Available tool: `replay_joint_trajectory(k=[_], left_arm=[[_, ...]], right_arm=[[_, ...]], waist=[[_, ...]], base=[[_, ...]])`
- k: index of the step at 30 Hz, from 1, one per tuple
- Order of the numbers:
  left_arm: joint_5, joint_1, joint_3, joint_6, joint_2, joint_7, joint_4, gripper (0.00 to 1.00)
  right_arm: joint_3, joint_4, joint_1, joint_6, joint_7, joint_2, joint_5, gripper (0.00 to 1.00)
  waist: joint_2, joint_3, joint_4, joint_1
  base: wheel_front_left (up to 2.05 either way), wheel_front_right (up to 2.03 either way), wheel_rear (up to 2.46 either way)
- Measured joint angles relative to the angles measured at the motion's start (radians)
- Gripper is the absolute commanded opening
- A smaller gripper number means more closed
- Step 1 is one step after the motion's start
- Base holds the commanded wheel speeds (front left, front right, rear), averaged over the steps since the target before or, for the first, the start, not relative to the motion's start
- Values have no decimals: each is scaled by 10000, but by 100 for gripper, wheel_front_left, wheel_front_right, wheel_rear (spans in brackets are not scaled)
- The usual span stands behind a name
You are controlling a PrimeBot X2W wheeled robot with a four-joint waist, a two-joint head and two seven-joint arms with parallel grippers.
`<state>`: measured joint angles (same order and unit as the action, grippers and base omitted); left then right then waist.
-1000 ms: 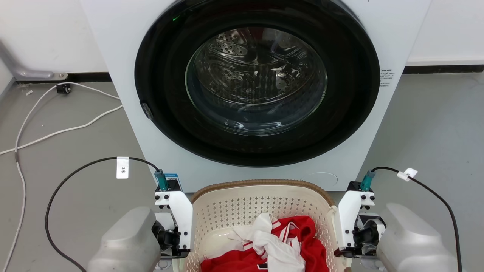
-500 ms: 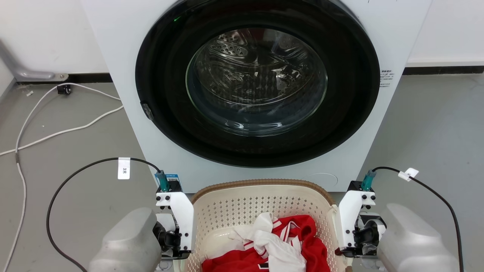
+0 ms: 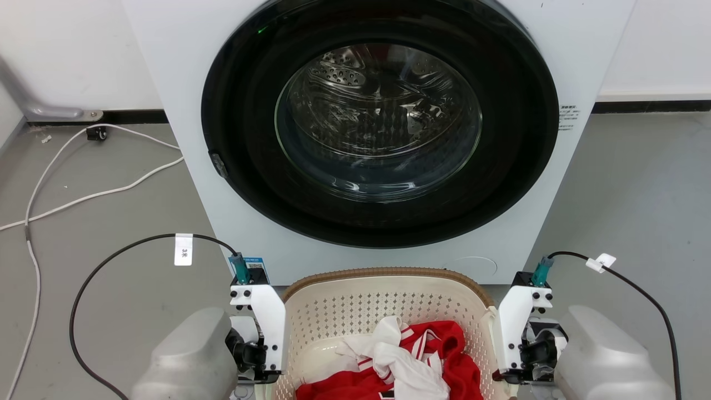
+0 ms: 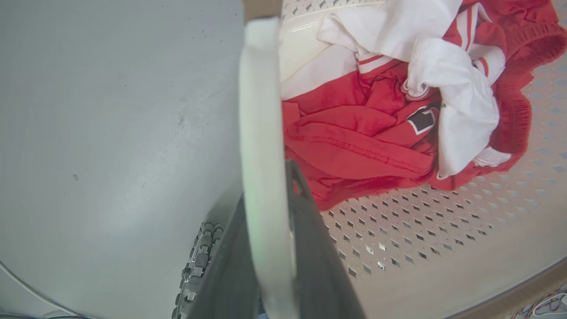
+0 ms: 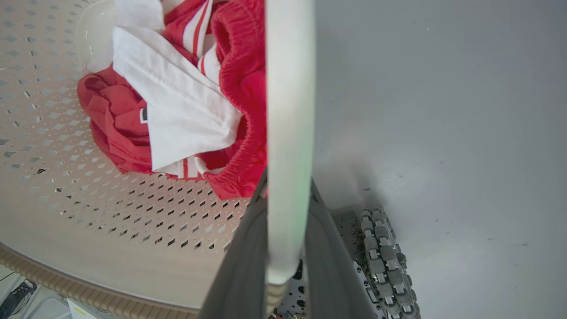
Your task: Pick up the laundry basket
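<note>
Red and white garments (image 3: 450, 361) are held in the laundry basket (image 3: 366, 305). Its white side handles (image 4: 261, 110) are clamped, one each, by the left claw (image 4: 266, 190) and right claw (image 5: 288, 186).

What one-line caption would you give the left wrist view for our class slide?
Left end effector gripping the laundry basket by its white handle, red and white clothes inside.

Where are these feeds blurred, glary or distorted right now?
Head view: sharp, with reflections on the washer door glass. Left wrist view: the laundry basket's handle and the fingers are out of focus, the clothes crisp. Right wrist view: same handle blur; wide-angle curves the brown rim.
</note>
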<state>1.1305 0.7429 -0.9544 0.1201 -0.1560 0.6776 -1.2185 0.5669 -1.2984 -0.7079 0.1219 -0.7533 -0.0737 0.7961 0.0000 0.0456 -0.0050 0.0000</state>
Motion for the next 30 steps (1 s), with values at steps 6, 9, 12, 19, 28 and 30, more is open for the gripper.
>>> replay_joint_trajectory(k=[6, 9, 12, 19, 28, 30], left_arm=[[77, 0, -79, 0, -8, -29, 17, 0], [100, 0, -111, 0, -12, -31, 36, 0], [140, 0, -146, 0, -19, -33, 42, 0], [215, 0, -211, 0, -6, -115, 40, 0], [316, 6, -332, 0, -4, -105, 35, 0], [332, 10, -355, 0, -6, -115, 31, 0]], right_arm=[[-69, 0, 1, 0, 0, 4, -79, 0], [-88, 0, 1, 0, -12, 4, -128, 0], [-92, 0, 1, 0, -12, 4, -128, 0], [-121, 0, 1, 0, -15, 2, -132, 0], [-127, 0, 1, 0, -52, -2, -127, 0], [-123, 0, 1, 0, -59, -2, -111, 0]], waist=[[0, -1, 10, 0], [0, -3, 8, 0], [0, -2, 3, 0], [0, -4, 23, 0], [0, -18, -1, 0], [1, -19, -2, 0]], base=[[0, 0, 0], [0, 0, 0], [0, 0, 0], [0, 0, 0], [0, 0, 0], [0, 0, 0]])
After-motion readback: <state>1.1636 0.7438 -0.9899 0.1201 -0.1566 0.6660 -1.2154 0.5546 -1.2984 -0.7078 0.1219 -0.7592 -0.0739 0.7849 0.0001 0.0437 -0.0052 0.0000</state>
